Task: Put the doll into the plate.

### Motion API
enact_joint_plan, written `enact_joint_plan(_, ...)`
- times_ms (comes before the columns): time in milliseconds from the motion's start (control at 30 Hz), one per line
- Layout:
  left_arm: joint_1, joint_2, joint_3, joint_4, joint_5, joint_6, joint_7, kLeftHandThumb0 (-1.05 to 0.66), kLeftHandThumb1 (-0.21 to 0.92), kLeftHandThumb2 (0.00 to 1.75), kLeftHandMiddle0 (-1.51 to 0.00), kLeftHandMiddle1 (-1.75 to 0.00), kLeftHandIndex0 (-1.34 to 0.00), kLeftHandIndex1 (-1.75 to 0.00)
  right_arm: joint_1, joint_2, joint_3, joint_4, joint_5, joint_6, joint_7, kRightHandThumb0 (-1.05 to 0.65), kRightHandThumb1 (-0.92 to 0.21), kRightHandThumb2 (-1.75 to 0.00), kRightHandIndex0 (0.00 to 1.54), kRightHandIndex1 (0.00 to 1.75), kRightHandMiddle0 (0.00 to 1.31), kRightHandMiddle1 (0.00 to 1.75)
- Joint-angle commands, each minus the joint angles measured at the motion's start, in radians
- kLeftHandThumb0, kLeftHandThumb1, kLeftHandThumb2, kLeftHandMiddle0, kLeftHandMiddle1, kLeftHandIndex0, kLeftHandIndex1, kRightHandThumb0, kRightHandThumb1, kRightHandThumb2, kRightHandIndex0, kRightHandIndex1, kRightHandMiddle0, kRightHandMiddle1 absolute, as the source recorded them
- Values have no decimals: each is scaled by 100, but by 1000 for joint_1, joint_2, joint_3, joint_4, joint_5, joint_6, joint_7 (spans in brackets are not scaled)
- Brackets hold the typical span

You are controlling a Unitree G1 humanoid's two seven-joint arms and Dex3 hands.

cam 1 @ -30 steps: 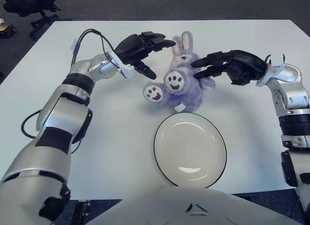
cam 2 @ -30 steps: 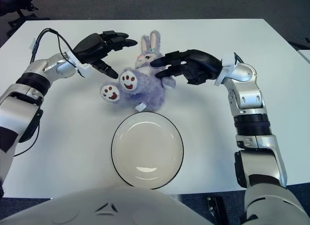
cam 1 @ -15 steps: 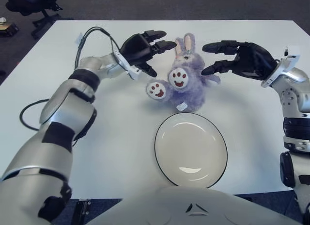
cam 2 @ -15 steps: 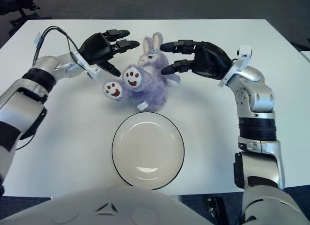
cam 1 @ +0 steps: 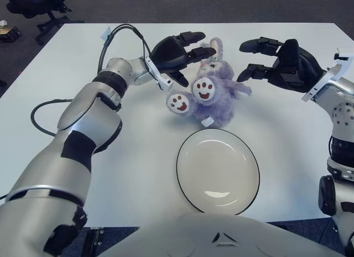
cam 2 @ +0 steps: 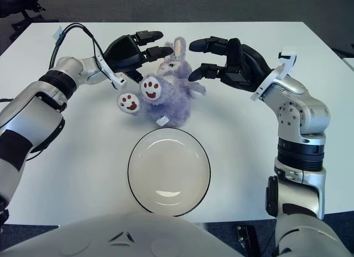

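We see the purple bunny doll [cam 1: 214, 94] lying on its back toward the far middle of the white table [cam 1: 138, 152], soles up, just beyond the empty plate [cam 1: 218, 171]. Our left hand [cam 1: 176, 51] hovers at its left side, fingers spread over the head, holding nothing. Our right hand [cam 1: 279, 66] hangs just right of it, fingers open and curved, empty.

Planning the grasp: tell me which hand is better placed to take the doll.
Probably the left hand: its open fingers show right against the doll, beside the head. The right hand is open too, with a small gap. The plate lies just in front.
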Motion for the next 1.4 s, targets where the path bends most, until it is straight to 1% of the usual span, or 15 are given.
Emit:
enact_joint_plan(0,-36,-12,-41,18,37,47,100,-62,91,1,-35,-1,-39,-6,-1,4,-25,-32,41,50,-36,-46,-92,-71,65,143,36,114)
enact_joint_plan(67,-39,-22,-51,28,40,59,128,-62,91,1,-36,-1,-39,-6,-4,2,-33,-43,58,73,-51,-46,-92,-71,64,148,35,117)
enact_joint_plan(133,-42,-31,-59,36,40,69,150,-62,91,0,-37,-1,-40,-6,-7,0,-41,-51,73,94,-65,-47,-92,-71,61,160,34,123)
enact_joint_plan(333,-48,-44,-78,48,34,83,188,-62,91,0,-37,-1,-41,-5,-11,-4,-58,-66,108,134,-95,-48,-92,-73,59,168,33,127)
enact_joint_plan(467,-62,-73,-101,45,39,35,230,-61,92,0,-38,-1,-42,-5,-13,11,-106,-76,164,162,-140,-49,-92,-74,58,172,33,127)
enact_joint_plan(600,-69,-79,-121,51,45,32,248,-60,92,0,-38,-1,-43,-5,-12,20,-124,-78,196,167,-170,-48,-92,-75,59,174,33,128)
enact_joint_plan(633,-74,-81,-135,52,55,34,253,-60,92,0,-38,-1,-43,-5,-10,41,-143,-81,214,156,-195,-48,-92,-75,59,174,33,128)
enact_joint_plan(700,-83,-85,-163,53,77,39,263,-60,92,0,-39,-1,-43,-5,-8,79,-179,-91,247,136,-244,-46,-92,-77,61,174,34,148)
enact_joint_plan(767,-88,-88,-180,56,89,42,273,-60,92,1,-39,-1,-43,-4,-8,95,-194,-100,266,129,-276,-45,-92,-78,62,175,35,160)
enact_joint_plan(867,-94,-92,-197,59,99,44,284,-60,92,1,-39,-1,-44,-4,-13,106,-205,-109,294,132,-321,-45,-92,-79,63,175,35,166)
enact_joint_plan(933,-102,-97,-220,59,117,47,294,-61,92,3,-39,-1,-44,-4,-24,117,-221,-115,329,142,-376,-44,-92,-79,66,175,41,170)
enact_joint_plan(967,-105,-99,-230,60,125,49,300,-61,92,5,-39,-1,-44,-4,-29,120,-227,-117,346,147,-400,-44,-92,-78,68,175,44,172)
enact_joint_plan(1100,-119,-109,-269,62,154,60,321,-66,92,11,-40,-1,-44,-3,-36,117,-242,-125,413,153,-480,-43,-92,-80,74,175,51,174)
enact_joint_plan(1233,-122,-114,-281,66,158,60,326,-68,92,15,-40,0,-43,-3,-29,103,-245,-141,460,143,-515,-42,-92,-81,77,175,53,174)
enact_joint_plan(1367,-126,-124,-297,64,160,47,292,-70,92,18,-39,0,-41,-1,-22,91,-250,-160,487,117,-512,-40,-92,-81,80,175,55,175)
